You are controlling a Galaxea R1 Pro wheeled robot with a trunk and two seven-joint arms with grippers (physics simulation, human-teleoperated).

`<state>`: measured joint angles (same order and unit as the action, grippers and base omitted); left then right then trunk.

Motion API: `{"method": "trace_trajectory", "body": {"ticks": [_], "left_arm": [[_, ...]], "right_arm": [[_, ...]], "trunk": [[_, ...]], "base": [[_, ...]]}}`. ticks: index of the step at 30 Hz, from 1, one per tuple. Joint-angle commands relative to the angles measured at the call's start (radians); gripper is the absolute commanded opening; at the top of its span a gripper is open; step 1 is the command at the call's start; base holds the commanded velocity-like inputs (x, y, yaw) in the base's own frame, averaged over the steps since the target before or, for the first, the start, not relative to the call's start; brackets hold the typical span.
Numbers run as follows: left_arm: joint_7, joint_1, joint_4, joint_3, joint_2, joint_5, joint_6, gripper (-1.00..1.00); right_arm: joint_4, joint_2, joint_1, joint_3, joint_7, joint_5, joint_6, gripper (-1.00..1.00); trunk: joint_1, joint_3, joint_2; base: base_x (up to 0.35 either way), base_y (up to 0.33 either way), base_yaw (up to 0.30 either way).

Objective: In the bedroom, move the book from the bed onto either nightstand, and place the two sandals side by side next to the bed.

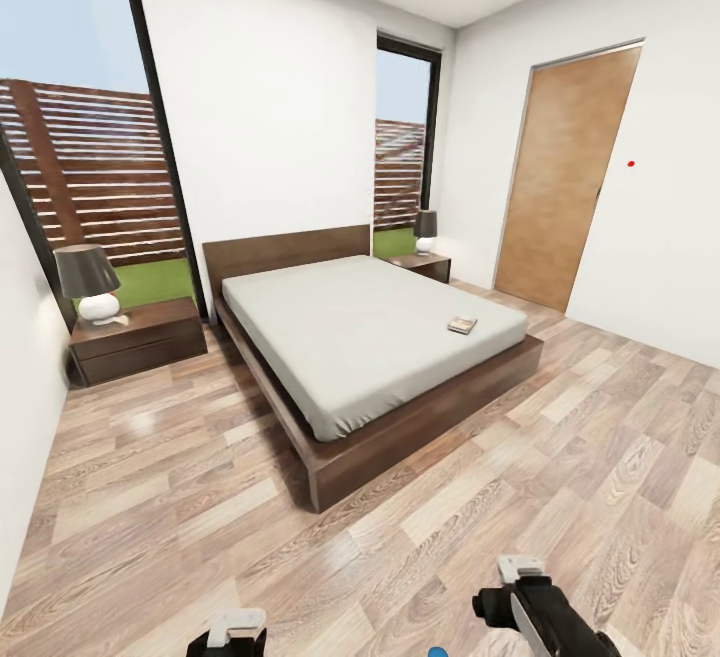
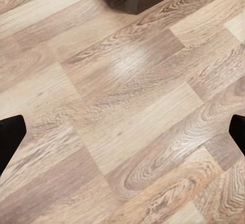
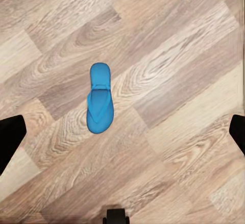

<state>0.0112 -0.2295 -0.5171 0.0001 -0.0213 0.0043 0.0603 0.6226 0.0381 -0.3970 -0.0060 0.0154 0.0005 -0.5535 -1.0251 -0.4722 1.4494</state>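
Ahead, the bed stands with its headboard against the far wall between two tall windows, and wood-plank floor lies open around its foot and both long sides. A nightstand sits just beside the bed's left head corner with a lamp on top; a second nightstand with its own lamp sits at the right head corner. A wooden door is shut in the right wall, well apart from the bed.

The book lies flat on the mattress near the right edge, toward the foot corner; its cover is too small to read.

The left pincer is cut off at the lower edge of the head view; in its wrist view both dark fingertips stand wide apart over bare floor, holding nothing, with a dark corner of furniture beyond. The right pincer is likewise spread wide and empty, and one blue sandal lies flat on the planks between its fingertips, well clear of them.
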Motion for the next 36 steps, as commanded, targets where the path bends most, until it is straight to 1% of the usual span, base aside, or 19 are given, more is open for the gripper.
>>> {"method": "trace_trajectory", "body": {"ticks": [1, 3, 6, 18, 36], "left_arm": [[0.001, -0.001, 0.001, 0.000, 0.000, 0.000, 0.005, 1.00], [0.000, -0.001, 0.002, 0.000, 0.000, 0.000, 0.010, 1.00], [0.000, -0.001, 0.003, 0.000, 0.000, 0.000, 0.012, 1.00], [-0.002, -0.001, 0.003, 0.001, 0.000, 0.003, 0.017, 1.00], [-0.002, -0.001, 0.002, 0.003, 0.000, 0.005, 0.017, 1.00]], "right_arm": [[0.001, -0.001, -0.010, -0.001, 0.002, 0.000, -0.007, 1.00], [-0.001, -0.004, -0.030, 0.000, 0.002, 0.003, -0.011, 1.00], [-0.005, -0.006, -0.039, 0.001, 0.003, 0.004, -0.013, 1.00], [-0.016, -0.009, -0.044, 0.001, 0.003, 0.005, -0.014, 1.00], [-0.017, -0.010, -0.044, 0.003, 0.003, 0.006, -0.014, 1.00]], "trunk": [[0.000, -0.001, 0.001], [0.000, -0.001, 0.001], [0.000, -0.001, 0.001], [0.000, -0.001, 0.001], [-0.069, -0.058, 0.127]], "base": [[0.000, 0.000, 0.000], [0.000, 0.000, 0.000], [0.000, 0.000, 0.000], [0.000, 0.000, 0.000], [0.000, 0.000, 0.000]]}}
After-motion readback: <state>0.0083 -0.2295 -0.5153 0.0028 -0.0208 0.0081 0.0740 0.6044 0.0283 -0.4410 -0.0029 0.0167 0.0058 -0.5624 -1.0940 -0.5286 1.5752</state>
